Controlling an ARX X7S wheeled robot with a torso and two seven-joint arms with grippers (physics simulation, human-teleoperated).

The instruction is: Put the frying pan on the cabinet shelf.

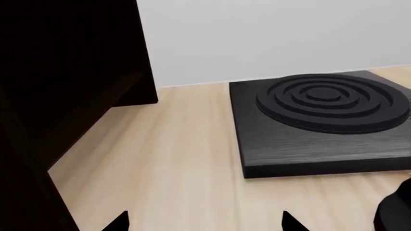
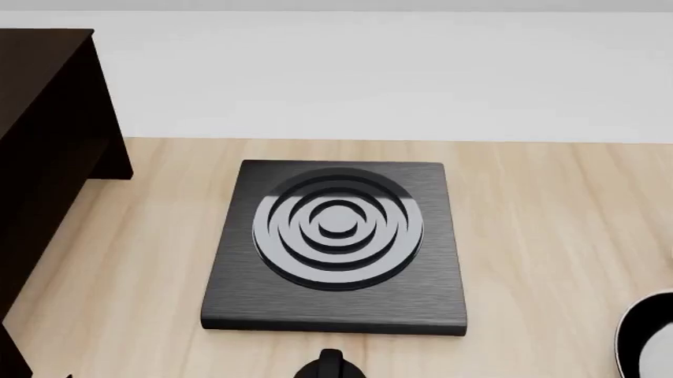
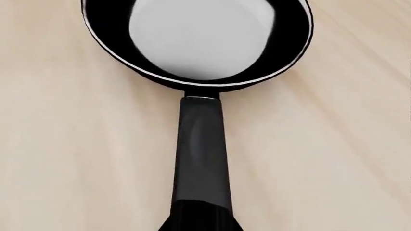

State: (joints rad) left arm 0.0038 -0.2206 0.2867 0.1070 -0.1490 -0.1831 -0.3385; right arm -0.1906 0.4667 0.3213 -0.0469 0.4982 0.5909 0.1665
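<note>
Right wrist view: the frying pan lies on the desk near its right edge, handle running straight back toward the right gripper; finger state cannot be told. Left gripper fingertips are spread and empty, near the cabinet shelf. The right arm is nearer.

A wide, flat top of pale wood with fine grain lines is seen in all three views. A plain, smooth white wall is seen behind it, meeting the wood in a straight line. A square black burner plate with round raised rings is laid flat on the wood, near the wall. Soft, even light is spread over everything, and only faint shadows are cast.
</note>
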